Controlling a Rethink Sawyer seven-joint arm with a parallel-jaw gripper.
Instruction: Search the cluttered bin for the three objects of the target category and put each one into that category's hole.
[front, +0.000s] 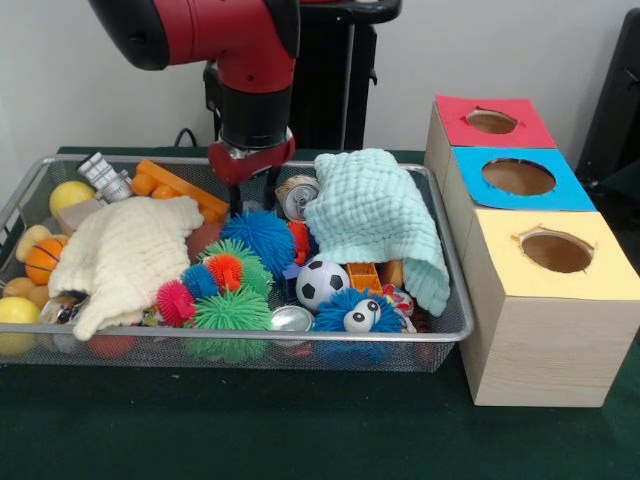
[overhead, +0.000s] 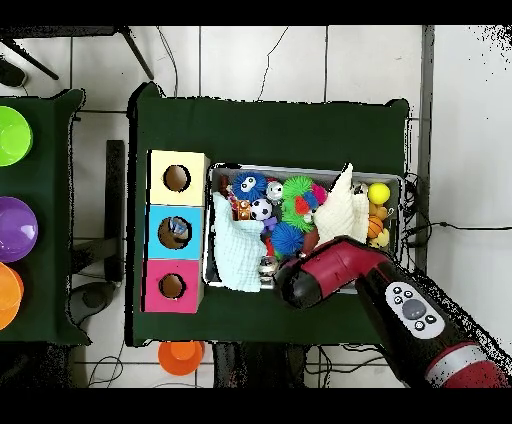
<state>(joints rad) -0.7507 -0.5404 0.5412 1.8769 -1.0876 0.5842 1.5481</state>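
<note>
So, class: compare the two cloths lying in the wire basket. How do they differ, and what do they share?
The cream cloth is pale yellow; the mint cloth is light green. The cream cloth lies at the picture's left in the front view, the mint cloth at the right. The mint cloth drapes to the wire basket wall beside the wooden box; the cream cloth sits among balls. Both are crinkled and cover toys.

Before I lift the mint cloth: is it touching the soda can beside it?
Touching: in the front view the mint cloth overlaps the soda can's right edge, no gap.
</note>
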